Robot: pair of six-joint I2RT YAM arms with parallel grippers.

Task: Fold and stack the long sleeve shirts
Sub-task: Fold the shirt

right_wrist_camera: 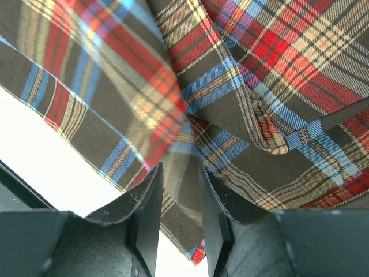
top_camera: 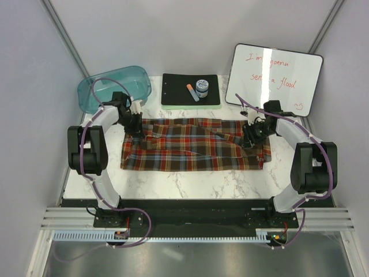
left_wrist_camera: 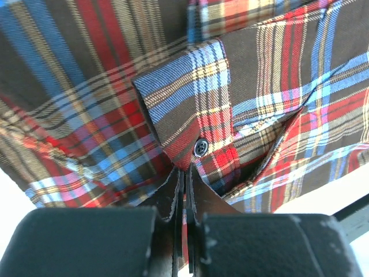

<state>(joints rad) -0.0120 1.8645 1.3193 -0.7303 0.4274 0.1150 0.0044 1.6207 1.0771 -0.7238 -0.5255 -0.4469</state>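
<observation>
We see the plaid shirt point(top_camera: 196, 151) lying as a wide band across the middle of the marble surface point(top_camera: 190, 184). Our left claw point(top_camera: 137, 134) is clenched at the shirt's far left corner, pinching cloth just below a buttoned cuff point(left_wrist_camera: 200, 147). Our right claw point(top_camera: 252, 137) is closing on a bunched fold at the far right end.

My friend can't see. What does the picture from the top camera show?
A plaid shirt lies spread across a white marble table, and the robot's left claw and right claw are both over the shirt, one near each end. Behind it sit a teal bin, a black clipboard and a whiteboard with red writing.
</observation>
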